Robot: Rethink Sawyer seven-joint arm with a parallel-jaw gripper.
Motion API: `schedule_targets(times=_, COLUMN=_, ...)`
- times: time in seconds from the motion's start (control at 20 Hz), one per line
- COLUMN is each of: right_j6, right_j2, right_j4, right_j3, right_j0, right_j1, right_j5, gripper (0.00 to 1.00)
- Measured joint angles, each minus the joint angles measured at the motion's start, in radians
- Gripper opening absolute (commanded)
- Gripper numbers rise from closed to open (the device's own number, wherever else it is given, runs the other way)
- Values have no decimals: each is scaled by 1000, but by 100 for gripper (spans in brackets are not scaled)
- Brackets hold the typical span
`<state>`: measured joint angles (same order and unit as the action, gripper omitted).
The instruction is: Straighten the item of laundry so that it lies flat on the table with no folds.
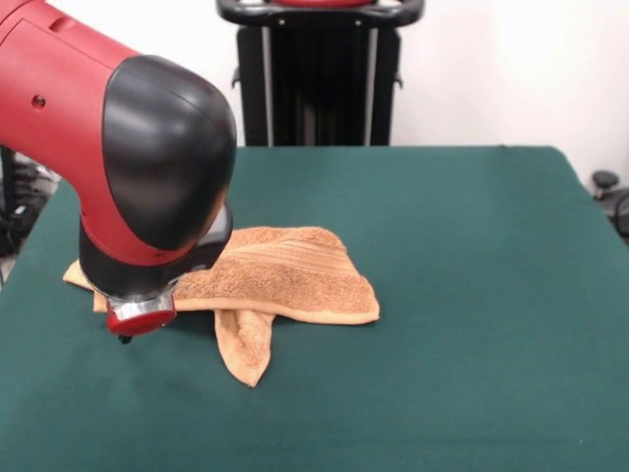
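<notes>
Towel (295, 275) folded on table (472, 295), end effector (133, 329) at its left edge

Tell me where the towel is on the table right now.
In the front view the towel lies bunched on the green table, left of centre, part of its left side hidden behind the lowered red and black arm.

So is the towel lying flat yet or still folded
Still folded. The towel is doubled over itself on the table, with one corner flap poking out toward the camera.

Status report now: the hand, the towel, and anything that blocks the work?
Hand low at towel's edge, fingers hidden. Towel still folded, one flap sticking out toward the camera. Arm covers part of the towel; nothing else on the table.
</notes>
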<state>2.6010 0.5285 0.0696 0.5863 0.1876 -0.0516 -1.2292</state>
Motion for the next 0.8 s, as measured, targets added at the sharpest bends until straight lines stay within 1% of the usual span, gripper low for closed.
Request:
schedule_targets(times=0.55, right_j6=0, right_j2=-2, right_j4=1, right_j3=-60, right_j0=45, right_j1=-89, right_j5=0, gripper=100)
schedule_targets(times=0.8, right_j6=0, right_j2=-5, right_j4=0, right_j3=-95, right_j0=57, right_j1=-97, right_j5=-17, gripper=100)
